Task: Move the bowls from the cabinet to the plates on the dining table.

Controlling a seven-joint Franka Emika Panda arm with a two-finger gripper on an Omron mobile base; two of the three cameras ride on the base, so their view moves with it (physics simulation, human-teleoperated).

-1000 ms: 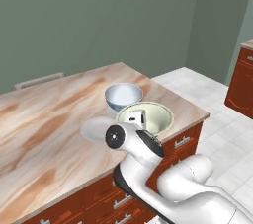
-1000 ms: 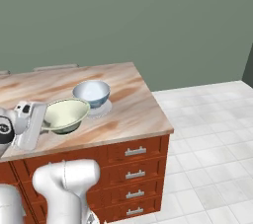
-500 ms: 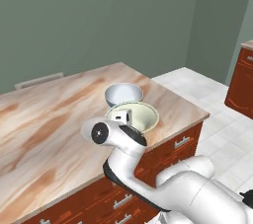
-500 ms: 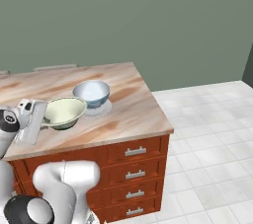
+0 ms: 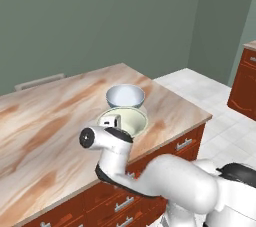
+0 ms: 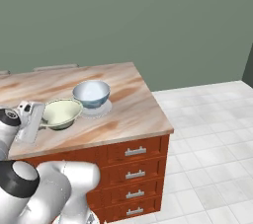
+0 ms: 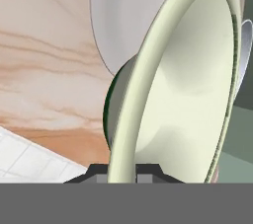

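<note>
Gripping cream bowl (image 6: 61, 112) rim: tool (image 7: 123, 171) | beside grey-blue bowl (image 6: 91, 93) | table (image 6: 133, 114) edge near

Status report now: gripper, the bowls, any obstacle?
Gripper shut on cream bowl rim, above empty plate. Grey-blue bowl on its plate. No obstacle.

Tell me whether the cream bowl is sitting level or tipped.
Tipped. The cream bowl leans with one rim side higher, its rim clamped in the pincer above the plate; whether its foot touches, cannot tell.

Cream bowl (image 6: 61, 113), grey-blue bowl (image 6: 91, 93), beige-veined table (image 6: 128, 112), possibly green foot
</note>
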